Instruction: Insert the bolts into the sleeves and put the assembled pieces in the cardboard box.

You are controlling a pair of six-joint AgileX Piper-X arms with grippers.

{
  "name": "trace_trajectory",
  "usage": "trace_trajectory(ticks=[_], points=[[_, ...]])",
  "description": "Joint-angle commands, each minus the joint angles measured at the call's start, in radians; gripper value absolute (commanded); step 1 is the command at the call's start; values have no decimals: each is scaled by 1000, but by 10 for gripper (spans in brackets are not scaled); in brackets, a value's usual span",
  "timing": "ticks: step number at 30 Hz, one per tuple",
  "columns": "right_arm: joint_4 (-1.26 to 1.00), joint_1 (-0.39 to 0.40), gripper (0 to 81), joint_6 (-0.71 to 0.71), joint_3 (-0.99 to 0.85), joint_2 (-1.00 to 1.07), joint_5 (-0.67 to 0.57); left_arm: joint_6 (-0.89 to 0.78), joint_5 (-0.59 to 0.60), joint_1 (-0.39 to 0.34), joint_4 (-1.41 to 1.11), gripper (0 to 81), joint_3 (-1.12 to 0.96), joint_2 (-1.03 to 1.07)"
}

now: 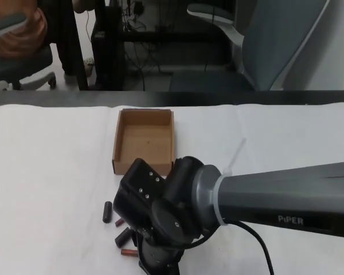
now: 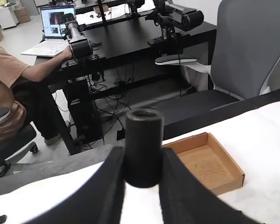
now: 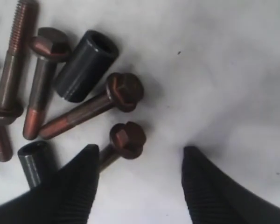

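Observation:
My left gripper (image 2: 143,157) is shut on a black sleeve (image 2: 143,140), held upright with its bore facing up. Beyond it lies the open cardboard box (image 2: 228,163), nothing inside. My right arm (image 1: 172,212) hangs over a pile of parts in front of the box (image 1: 116,146). Its gripper (image 3: 140,156) is open just above the cloth. A brown bolt's hex head (image 3: 127,138) lies between the fingers, close to one fingertip (image 3: 86,161). A longer bolt (image 3: 91,109), a black sleeve (image 3: 84,65) and a second sleeve (image 3: 32,163) lie beside it.
More bolts (image 3: 18,60) lie at the pile's edge. Loose sleeves (image 1: 107,212) and a bolt (image 1: 129,251) show beside the arm. White cloth (image 1: 46,183) covers the bench. Its far edge (image 1: 218,97) runs behind the box, with office chairs (image 1: 275,40) beyond.

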Motion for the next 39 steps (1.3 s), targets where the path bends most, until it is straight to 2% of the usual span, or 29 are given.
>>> trace_trajectory(ticks=[1,5,6,10,12,17,22,23,25,27,29,33,36,39], points=[[-14,-16,511,69,-7,9,29,12,-45,3,-13,18,-2,-10],[-8,-36,508,55,-7,22,17,16,-59,3,-21,18,-2,-11],[-6,-41,482,52,-7,27,3,16,-59,3,-21,18,-2,-11],[-38,-60,228,52,-9,39,-18,10,-101,3,-17,18,-5,-32],[-55,-67,157,40,-12,43,-18,-16,-148,3,-8,18,-11,-62],[-22,-69,155,4,-18,46,-17,-14,-225,3,-87,18,-41,-155],[7,-69,155,-99,-18,42,-27,-12,-228,3,-91,18,-37,-146],[4,-69,129,-129,-18,38,-19,-12,-216,3,-66,18,-37,-133],[4,-76,3,-207,-18,18,21,-12,-166,3,-7,18,-37,-105],[-3,-86,0,-360,-18,-14,118,-12,-100,3,32,18,-34,-85],[-2,-106,0,-585,-18,-59,177,-19,-73,3,49,18,-34,-74],[-4,-145,0,-918,-18,-158,267,-21,1,3,47,18,-20,-68],[-3,-162,0,-1226,-18,-256,300,-74,136,3,39,18,53,-64],[-7,-158,0,-1441,-14,-350,380,-109,208,3,-41,18,176,-62]])
